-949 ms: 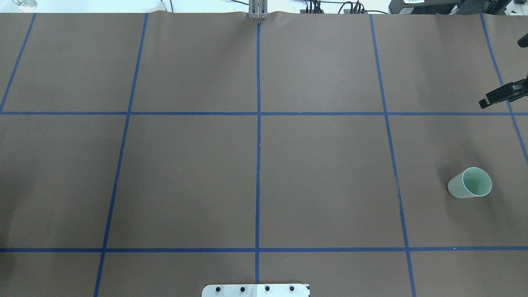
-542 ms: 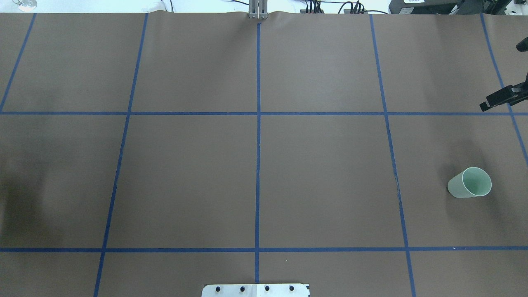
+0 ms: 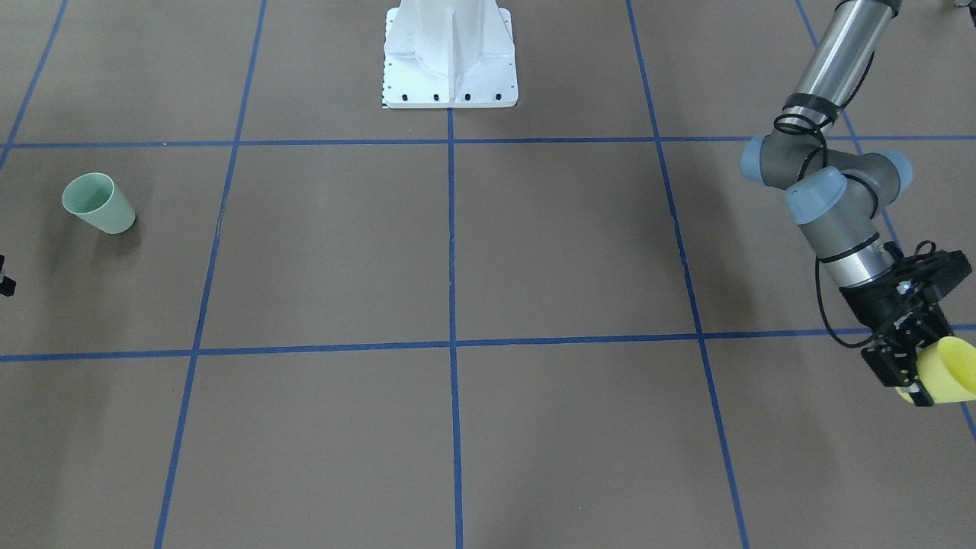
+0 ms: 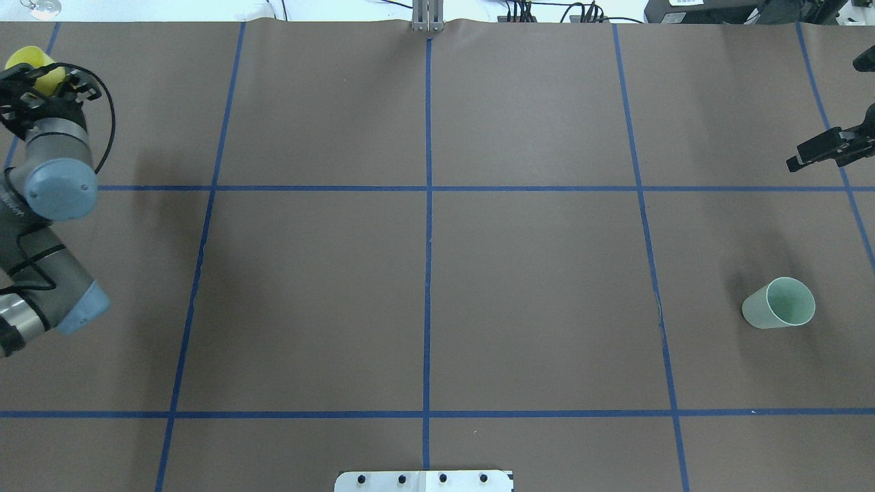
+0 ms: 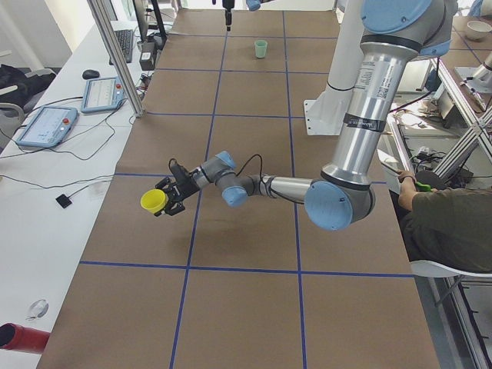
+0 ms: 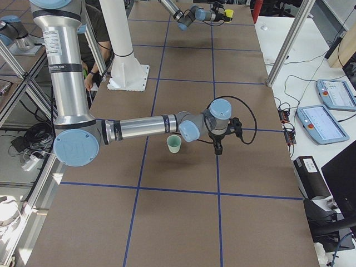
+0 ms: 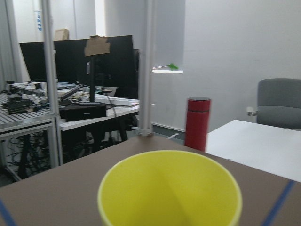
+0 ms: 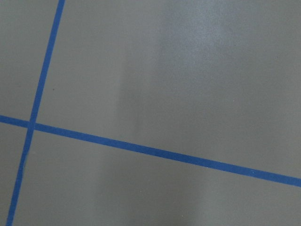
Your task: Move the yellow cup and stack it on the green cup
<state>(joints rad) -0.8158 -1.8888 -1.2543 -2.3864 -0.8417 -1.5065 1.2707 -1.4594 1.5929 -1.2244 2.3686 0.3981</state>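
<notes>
The left tool (image 3: 911, 377) grips the yellow cup (image 3: 949, 370) clear of the counter (image 3: 534, 252). The green cup (image 3: 97, 202) stands well apart, empty. Transfer and stacking remain. The right tool (image 4: 800, 160) is parted.

Yellow cup (image 3: 949, 372) aloft, green cup (image 4: 779, 305) upright

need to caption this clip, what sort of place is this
Most likely a robotics lab or test cell: two industrial arms share a table papered brown and gridded with blue tape, control tablets lie on the side bench, and the left claw holds a yellow cup.
</notes>
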